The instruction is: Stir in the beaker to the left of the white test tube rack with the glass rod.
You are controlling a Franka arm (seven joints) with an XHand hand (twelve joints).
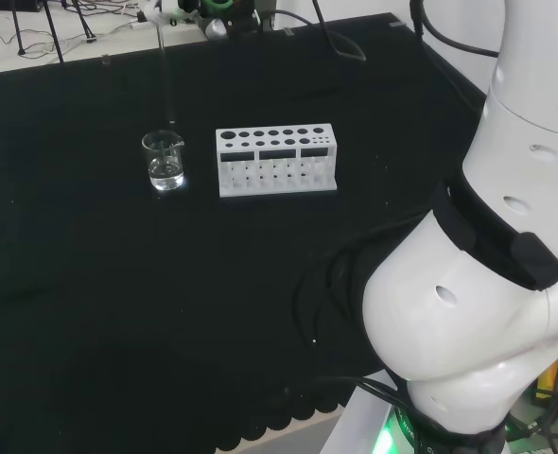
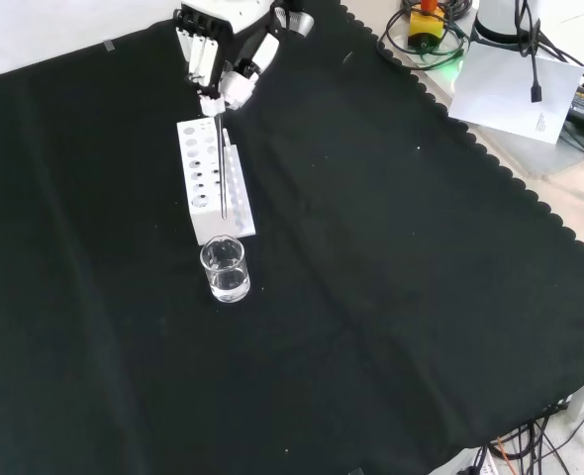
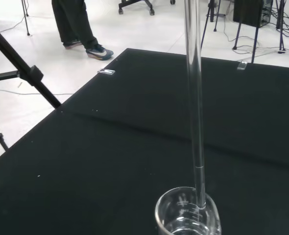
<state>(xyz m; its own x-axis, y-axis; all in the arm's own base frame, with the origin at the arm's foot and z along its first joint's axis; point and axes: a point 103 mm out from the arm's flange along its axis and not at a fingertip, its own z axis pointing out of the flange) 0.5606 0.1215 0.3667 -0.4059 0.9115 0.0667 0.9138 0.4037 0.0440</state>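
beaker (image 1: 164,161) with clear liquid (image 1: 166,176)

Matt black cloth (image 1: 90,312) covers the desk; the beaker (image 1: 164,161) and glass rod (image 3: 195,98) are clear, glossy glass; the rack (image 1: 276,159) looks matt white plastic.

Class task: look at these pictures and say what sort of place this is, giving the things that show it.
Probably a robotics lab set up as a chemistry bench: a hand holds a glass rod over a beaker of clear liquid, beside a white test tube rack on black cloth.
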